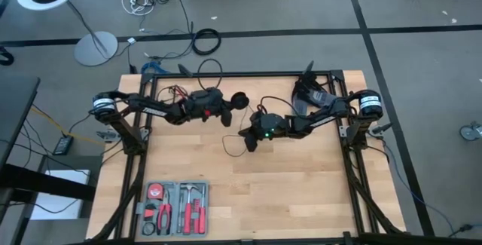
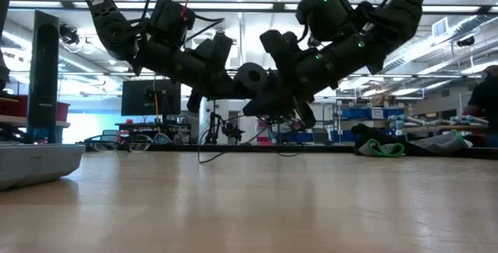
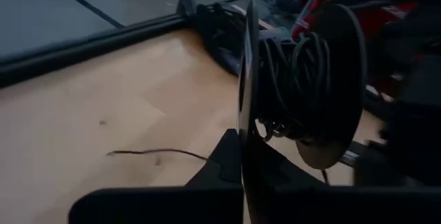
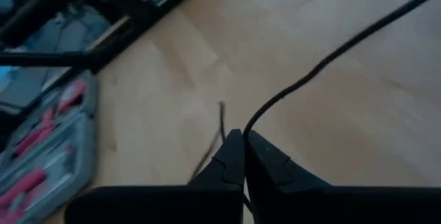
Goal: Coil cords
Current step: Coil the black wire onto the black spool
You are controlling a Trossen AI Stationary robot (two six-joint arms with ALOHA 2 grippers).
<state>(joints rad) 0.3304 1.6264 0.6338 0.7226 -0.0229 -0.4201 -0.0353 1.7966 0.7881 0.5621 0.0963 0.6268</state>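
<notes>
I see a wooden table (image 1: pixel 301 192) with a grey tool case (image 1: pixel 175 208) near its front-left corner. My left gripper (image 3: pixel 241 138) is clamped on a black spool (image 3: pixel 303 86), held mid-table on edge, wound with thin black cord (image 3: pixel 293 72). My right gripper (image 4: pixel 242 141) pinches the cord's loose run, trailing to the tabletop. "TROSSEN" partly reads on the arms.

A thin black cord (image 4: pixel 331 55) crosses the pale wood table (image 1: pixel 301 192); grey tool tray (image 1: pixel 175 208), red handles.
</notes>
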